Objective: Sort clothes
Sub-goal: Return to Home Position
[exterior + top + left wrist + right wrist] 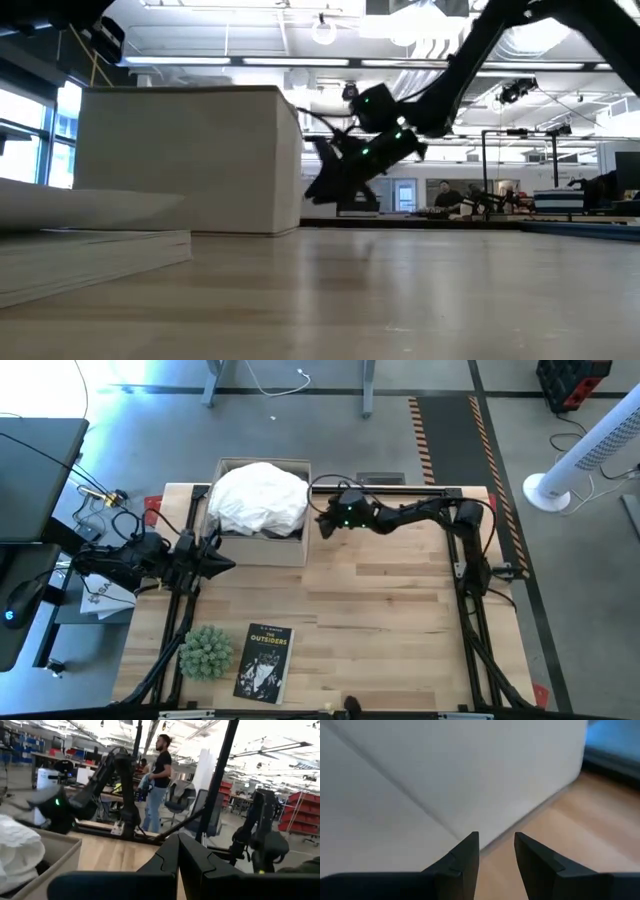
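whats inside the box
A white garment heaped above the box rim, with a bit of dark fabric at its edge. Whatever lies beneath is covered.

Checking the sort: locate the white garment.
High view: white garment heaped in the box, table's upper left; right gripper beside the box.

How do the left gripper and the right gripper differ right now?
The left gripper has its fingers shut together; the right gripper shows a gap between its fingers. The left gripper sits by the left end of the box; the right gripper faces the box's right wall. Both hold nothing.
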